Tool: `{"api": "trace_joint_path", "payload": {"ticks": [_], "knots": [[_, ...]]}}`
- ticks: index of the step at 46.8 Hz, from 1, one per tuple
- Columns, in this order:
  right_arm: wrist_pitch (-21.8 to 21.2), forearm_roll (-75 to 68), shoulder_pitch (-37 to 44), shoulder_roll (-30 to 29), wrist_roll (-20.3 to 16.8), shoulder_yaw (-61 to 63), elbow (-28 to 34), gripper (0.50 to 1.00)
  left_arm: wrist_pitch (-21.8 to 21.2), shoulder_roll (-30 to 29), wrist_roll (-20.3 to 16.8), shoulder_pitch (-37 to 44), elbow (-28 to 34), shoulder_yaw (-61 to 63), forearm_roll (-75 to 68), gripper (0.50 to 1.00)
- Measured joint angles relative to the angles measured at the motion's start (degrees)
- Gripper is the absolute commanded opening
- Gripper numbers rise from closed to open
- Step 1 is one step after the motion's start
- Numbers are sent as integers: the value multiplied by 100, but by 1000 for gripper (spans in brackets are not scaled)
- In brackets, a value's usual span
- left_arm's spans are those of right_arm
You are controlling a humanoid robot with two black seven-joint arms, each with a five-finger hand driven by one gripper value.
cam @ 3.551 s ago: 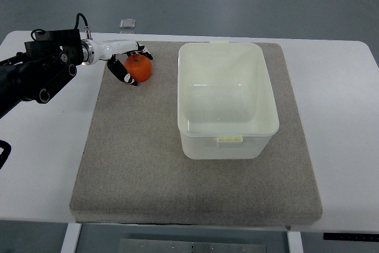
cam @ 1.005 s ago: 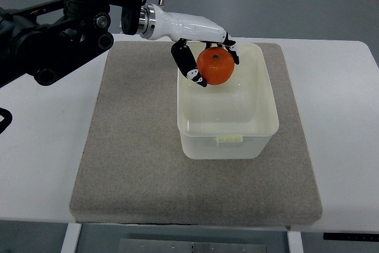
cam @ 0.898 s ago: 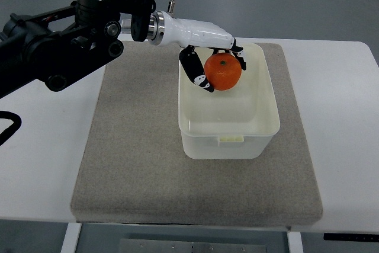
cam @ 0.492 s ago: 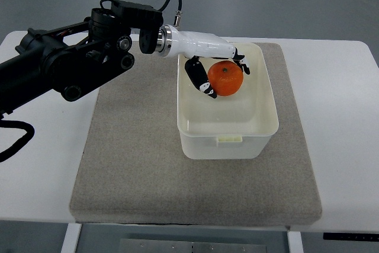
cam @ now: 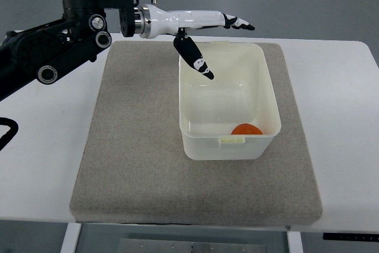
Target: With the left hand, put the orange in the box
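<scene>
The orange lies inside the pale translucent box, against its near wall, partly hidden by the rim. My left hand hovers above the far left part of the box. It is open, with fingers stretched out to the right and the thumb pointing down toward the box. It holds nothing. The right arm is out of view.
The box stands on a grey felt mat that covers most of a white table. A small clear cup stands at the table's far edge, behind my black left forearm.
My left hand carried the orange from the mat over the box, then opened. The orange dropped to the near side of the box. The hand rose and drew back toward the far edge.
</scene>
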State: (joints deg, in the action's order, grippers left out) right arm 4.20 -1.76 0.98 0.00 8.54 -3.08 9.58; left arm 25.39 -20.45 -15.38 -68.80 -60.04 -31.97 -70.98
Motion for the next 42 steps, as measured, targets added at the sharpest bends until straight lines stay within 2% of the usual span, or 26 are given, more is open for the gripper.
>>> {"api": "trace_joint_path", "payload": {"ticks": [6,16,23,29,32,35,42], "knots": [[0,0,-1,0,-1,0,0,926,3,-275,0,85,138,-232,1728,992],[2,0,-1,0,-1,0,0,926,95,-469,1,487,701,-245,4522,994],[2,0,-3,0,-1,1,0,926,155,-537,7,519,1371,-244,4911,994],[2,0,-1,0,-2,0,0,926,463,-495,63,654,2047,-244,5105,994],[2,0,0,0,-2,1,0,926,680,-482,232,738,2379,-244,5372,994],[2,0,-1,0,-1,0,0,926,853,-470,571,799,2639,-243,5718,994],[2,0,-2,0,-1,0,0,926,962,-452,1185,870,3075,-239,6622,994]]}}
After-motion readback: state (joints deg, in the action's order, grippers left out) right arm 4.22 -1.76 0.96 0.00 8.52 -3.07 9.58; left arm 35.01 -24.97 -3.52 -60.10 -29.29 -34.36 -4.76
